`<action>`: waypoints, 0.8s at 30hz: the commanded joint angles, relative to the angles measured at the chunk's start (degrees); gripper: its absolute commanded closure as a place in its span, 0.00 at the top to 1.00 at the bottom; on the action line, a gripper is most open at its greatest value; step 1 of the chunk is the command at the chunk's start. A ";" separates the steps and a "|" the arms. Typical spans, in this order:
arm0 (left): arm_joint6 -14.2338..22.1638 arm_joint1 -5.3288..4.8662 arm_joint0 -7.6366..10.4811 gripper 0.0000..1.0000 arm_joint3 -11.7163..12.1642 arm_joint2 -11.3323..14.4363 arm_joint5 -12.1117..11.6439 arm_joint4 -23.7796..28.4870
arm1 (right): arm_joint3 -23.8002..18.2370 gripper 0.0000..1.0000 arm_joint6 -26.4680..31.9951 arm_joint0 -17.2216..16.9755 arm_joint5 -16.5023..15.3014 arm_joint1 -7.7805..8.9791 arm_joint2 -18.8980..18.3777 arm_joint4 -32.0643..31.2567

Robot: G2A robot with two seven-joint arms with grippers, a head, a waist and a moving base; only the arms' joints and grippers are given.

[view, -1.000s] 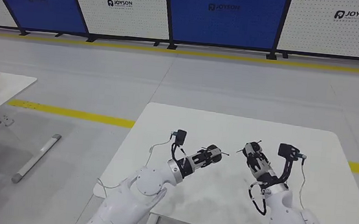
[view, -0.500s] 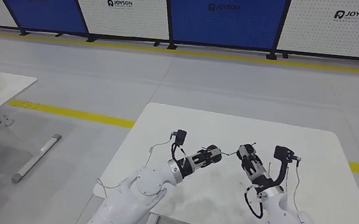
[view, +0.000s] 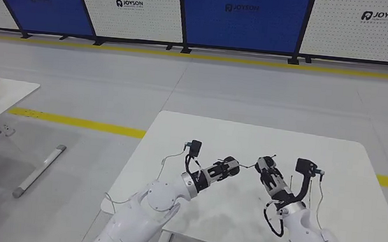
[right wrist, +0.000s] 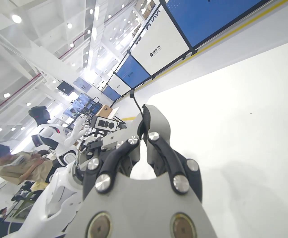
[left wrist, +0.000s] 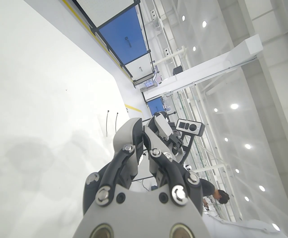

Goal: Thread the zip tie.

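My left gripper [view: 233, 165] and right gripper [view: 266, 163] hang close together, tip to tip, above the middle of the white table [view: 207, 133]. A thin black zip tie [view: 248, 166] bridges the small gap between them. In the right wrist view my right gripper [right wrist: 144, 112] is shut on the zip tie [right wrist: 136, 102], whose square head sticks out beyond the fingertips. In the left wrist view my left gripper [left wrist: 142, 122] is shut, with a dark strip pinched between its pads. The right gripper [left wrist: 160, 122] sits just behind it.
Two spare black zip ties [left wrist: 106, 124] [left wrist: 116, 121] lie side by side on the table beyond the left gripper. The table's far edge [view: 250, 123] and right edge [view: 374, 187] border open floor. Blue and white partition panels [view: 242, 17] stand far behind.
My right gripper has moved left toward the left gripper, closing the gap between them, then held still. The left gripper has stayed in place.
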State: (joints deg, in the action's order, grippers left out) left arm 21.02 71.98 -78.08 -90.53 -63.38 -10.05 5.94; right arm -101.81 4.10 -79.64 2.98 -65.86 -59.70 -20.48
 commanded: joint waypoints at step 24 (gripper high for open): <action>0.00 0.00 0.00 0.00 0.00 0.00 0.00 0.00 | 1.04 0.00 0.76 -0.40 -2.04 -0.94 -1.05 1.21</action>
State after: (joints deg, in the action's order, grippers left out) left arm 21.02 71.98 -78.08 -90.53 -63.38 -10.05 5.94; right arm -100.91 4.76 -80.12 0.85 -66.76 -60.73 -19.03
